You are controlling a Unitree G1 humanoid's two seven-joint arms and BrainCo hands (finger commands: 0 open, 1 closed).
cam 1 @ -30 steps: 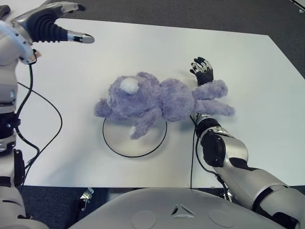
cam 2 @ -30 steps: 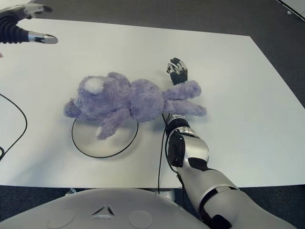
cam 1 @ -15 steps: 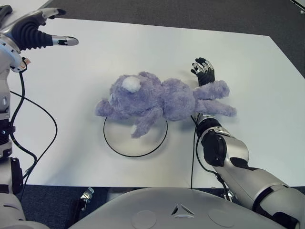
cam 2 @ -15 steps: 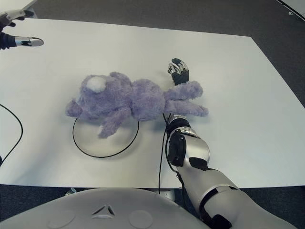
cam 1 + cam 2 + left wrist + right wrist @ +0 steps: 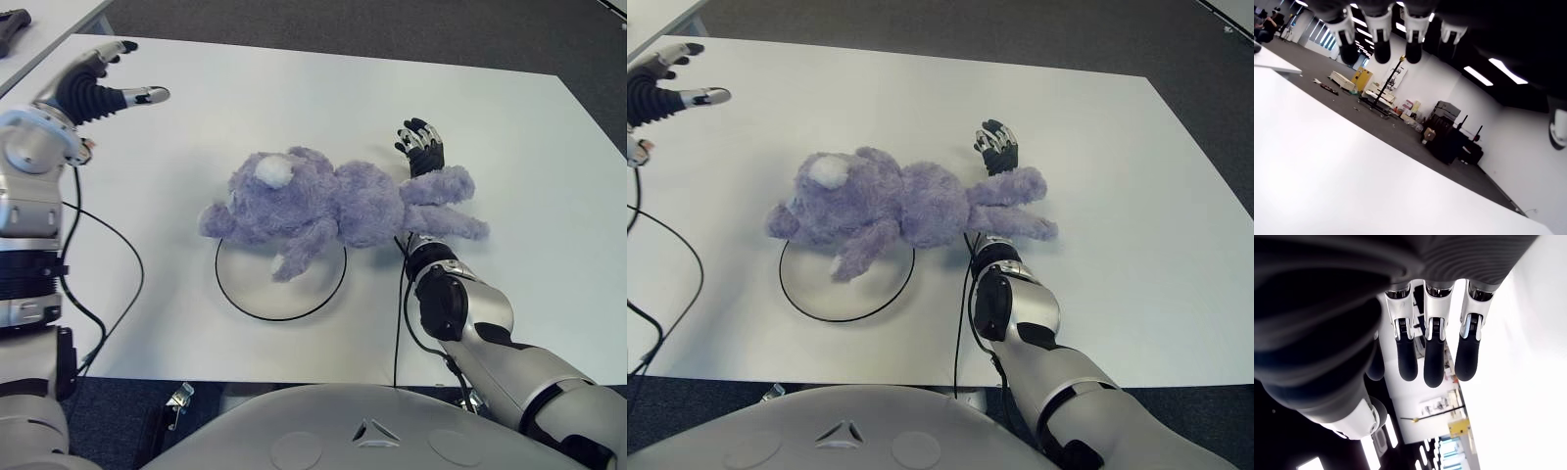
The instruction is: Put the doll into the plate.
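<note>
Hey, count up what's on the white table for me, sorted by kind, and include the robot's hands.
Plush dolls: 1, purple doll
Plates: 1, white plate partly under the doll
Robot hands: 2, left hand and right hand
Total: 4

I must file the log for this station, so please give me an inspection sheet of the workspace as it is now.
Surface: white table, bare apart from the job's things.
Job's things: purple doll lies on its side, head and one arm over the plate, body and legs off it to the robot's right.
Clutter: nothing seen.
Hands: left hand open, raised over the table's far left corner; right hand open, fingers past the doll's legs, holding nothing.
Cables: black cable along the left arm; another by the right forearm.
Surroundings: grey floor; second table at far left.
</note>
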